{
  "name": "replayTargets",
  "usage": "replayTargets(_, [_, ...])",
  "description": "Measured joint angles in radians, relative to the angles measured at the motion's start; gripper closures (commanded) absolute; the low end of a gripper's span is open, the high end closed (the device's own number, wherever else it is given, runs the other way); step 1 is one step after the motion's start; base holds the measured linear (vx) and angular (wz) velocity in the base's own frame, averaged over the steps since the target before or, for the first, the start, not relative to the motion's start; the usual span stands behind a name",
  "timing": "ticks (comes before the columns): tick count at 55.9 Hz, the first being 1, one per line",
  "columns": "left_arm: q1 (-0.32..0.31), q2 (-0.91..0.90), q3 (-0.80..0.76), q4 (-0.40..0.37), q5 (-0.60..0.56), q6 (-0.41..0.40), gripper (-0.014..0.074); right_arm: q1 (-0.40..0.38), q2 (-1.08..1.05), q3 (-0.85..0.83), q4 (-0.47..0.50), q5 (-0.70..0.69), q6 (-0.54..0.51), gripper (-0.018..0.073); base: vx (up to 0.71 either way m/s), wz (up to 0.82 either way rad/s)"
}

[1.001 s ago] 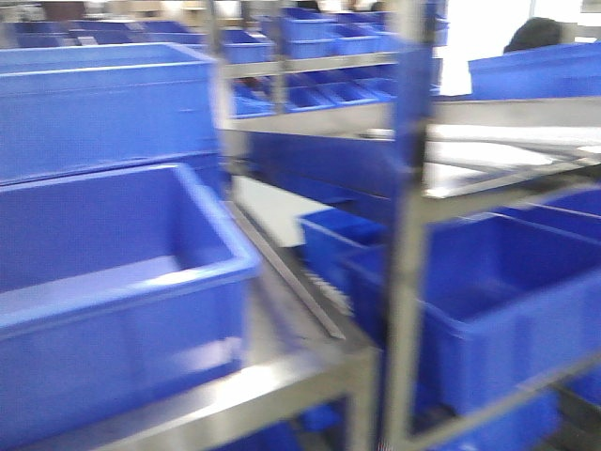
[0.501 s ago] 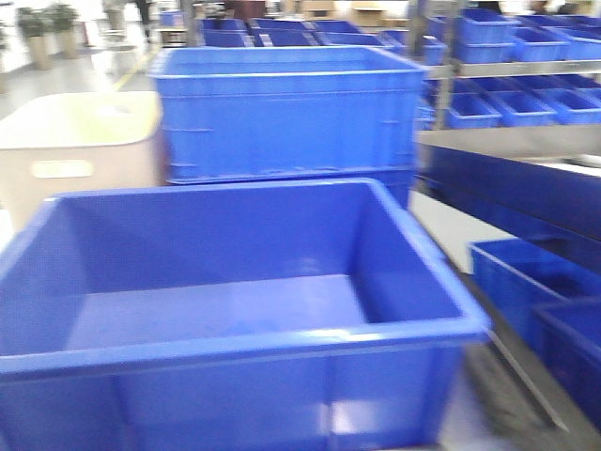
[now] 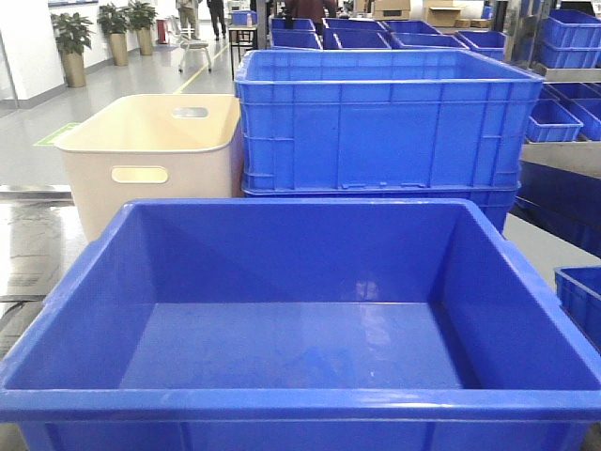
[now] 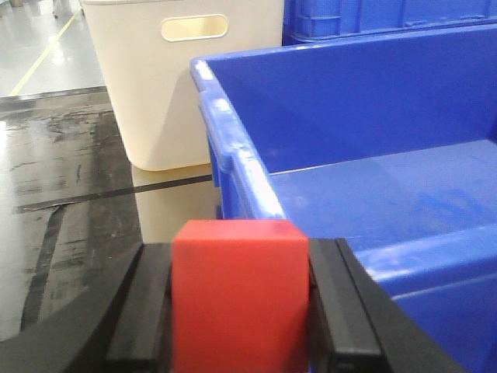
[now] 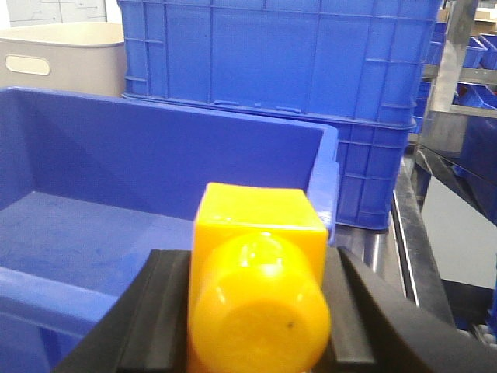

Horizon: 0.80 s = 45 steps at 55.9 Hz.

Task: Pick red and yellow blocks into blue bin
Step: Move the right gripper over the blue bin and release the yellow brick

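The blue bin (image 3: pixel 300 406) fills the lower front-facing view, and its inside looks bare. In the left wrist view my left gripper (image 4: pixel 239 311) is shut on the red block (image 4: pixel 239 291), just outside the blue bin's left rim (image 4: pixel 233 159). In the right wrist view my right gripper (image 5: pixel 256 311) is shut on the yellow block (image 5: pixel 258 287), a round stud facing the camera, near the blue bin's right wall (image 5: pixel 155 155). Neither gripper shows in the front-facing view.
A cream tub (image 3: pixel 155 160) with handle slots stands behind the bin on the left. A taller ribbed blue crate (image 3: pixel 385 117) is stacked behind on the right. More blue crates sit on metal shelving (image 3: pixel 563 103) at the right.
The front-facing view has swung left from the shelving to face the blue bin squarely. The bin now sits centred and sharp.
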Motion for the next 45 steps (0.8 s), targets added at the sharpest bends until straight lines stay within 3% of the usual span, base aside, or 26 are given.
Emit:
replayTargets(36, [0.000, 0.000, 0.000, 0.000, 0.000, 0.000, 0.0594, 0.000, 0.000, 0.000, 0.000, 0.000, 0.000, 0.0569, 0.00, 0.01])
replayTargets(45, [0.000, 0.000, 0.000, 0.000, 0.000, 0.000, 0.0594, 0.000, 0.000, 0.001, 0.000, -0.070, 0.000, 0.0569, 0.00, 0.00])
